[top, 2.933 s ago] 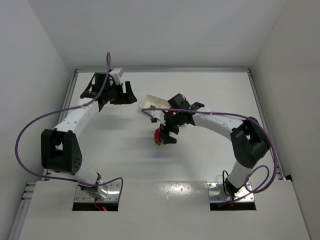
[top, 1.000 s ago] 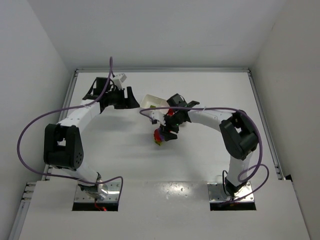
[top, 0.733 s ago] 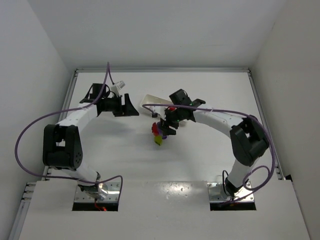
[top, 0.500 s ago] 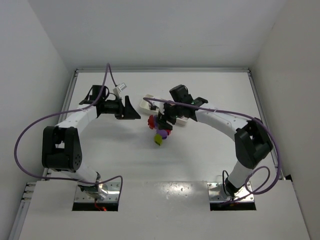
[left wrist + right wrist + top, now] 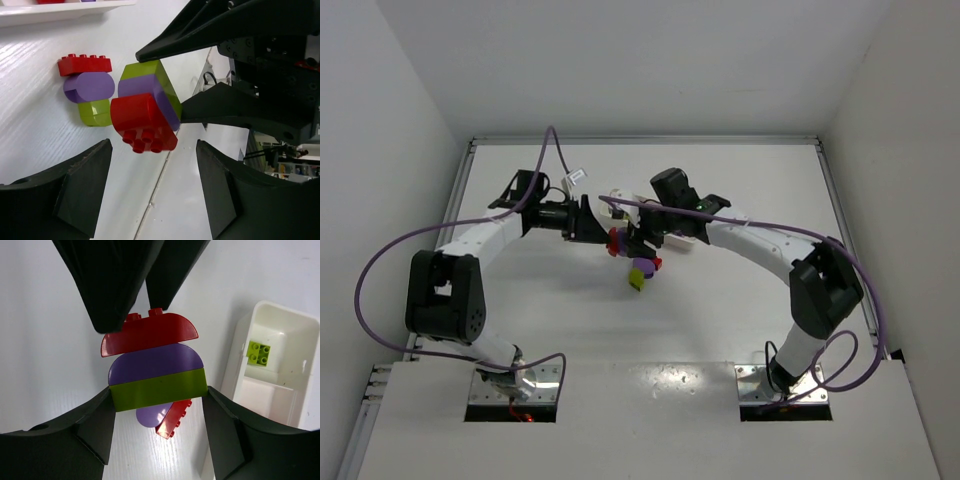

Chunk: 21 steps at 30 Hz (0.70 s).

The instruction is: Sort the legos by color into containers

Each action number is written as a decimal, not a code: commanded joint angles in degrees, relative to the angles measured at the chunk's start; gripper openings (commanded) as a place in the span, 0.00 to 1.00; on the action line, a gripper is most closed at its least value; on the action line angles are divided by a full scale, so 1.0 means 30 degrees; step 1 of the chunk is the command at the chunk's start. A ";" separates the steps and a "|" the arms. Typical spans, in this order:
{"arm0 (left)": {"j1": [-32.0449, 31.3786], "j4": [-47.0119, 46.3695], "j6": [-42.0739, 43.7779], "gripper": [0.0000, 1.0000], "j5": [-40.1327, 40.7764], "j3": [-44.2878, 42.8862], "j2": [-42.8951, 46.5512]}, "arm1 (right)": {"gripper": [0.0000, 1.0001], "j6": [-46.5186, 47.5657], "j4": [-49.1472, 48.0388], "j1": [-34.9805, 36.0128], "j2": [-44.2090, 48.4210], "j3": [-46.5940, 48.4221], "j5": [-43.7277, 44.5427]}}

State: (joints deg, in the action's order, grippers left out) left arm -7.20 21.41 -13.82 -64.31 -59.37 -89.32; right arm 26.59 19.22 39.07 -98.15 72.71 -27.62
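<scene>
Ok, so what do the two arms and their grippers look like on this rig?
The left arm and right arm are white tubular links with black joint housings, each trailed by a looping purple cable. The left gripper and right gripper have broad, matte black, wedge-shaped fingers.

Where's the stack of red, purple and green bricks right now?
Mid-table in the top view, the stack sits in the right gripper, facing the left gripper, near three loose bricks beside the white tray.

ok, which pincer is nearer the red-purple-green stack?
Right. The right pincer grips the stack at its green end; the left pincer stands open at its red end, gaps either side.
</scene>
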 commanded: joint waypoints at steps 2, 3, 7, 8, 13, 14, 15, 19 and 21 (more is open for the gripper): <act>-0.0148 -0.0134 0.0184 0.74 -0.0769 -0.0628 -0.0227 | 0.00 -0.0308 -0.0929 0.0422 0.0197 0.1048 -0.0052; -0.0322 -0.0134 0.0184 0.72 -0.0769 -0.0628 -0.0227 | 0.00 -0.0308 -0.0929 0.0424 0.0197 0.1048 -0.0052; -0.0324 -0.0134 0.0360 0.62 -0.0769 -0.0804 -0.0403 | 0.00 -0.0308 -0.0929 0.0598 0.0197 0.1223 -0.0052; -0.0324 -0.0134 0.0360 0.58 -0.0769 -0.0804 -0.0403 | 0.00 -0.0308 -0.0929 0.0600 0.0197 0.1223 -0.0052; -0.0324 -0.0134 0.0710 0.30 -0.1207 -0.0804 -0.0403 | 0.00 -0.0308 -0.0929 0.0600 0.0197 0.0991 -0.0052; -0.0324 0.0040 0.0712 0.28 -0.1498 -0.0804 -0.0403 | 0.00 -0.0308 -0.1132 0.0600 0.0197 0.0989 0.0122; -0.0324 0.0041 0.0712 0.23 -0.1704 -0.0804 -0.0403 | 0.00 -0.0308 -0.1134 0.0600 0.0371 0.0815 0.0123; -0.0092 0.0041 0.0887 0.09 -0.2117 -0.0423 -0.0227 | 0.00 -0.0308 -0.1134 0.0192 0.0546 0.0142 0.0473; 0.0142 0.0041 0.1061 0.08 -0.2117 -0.0160 -0.0051 | 0.00 -0.0308 -0.1134 -0.0013 0.0927 -0.0414 0.0736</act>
State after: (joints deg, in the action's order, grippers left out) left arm -7.27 22.26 -13.74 -65.67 -59.83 -90.83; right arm 26.59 18.90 40.03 -97.97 73.01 -25.76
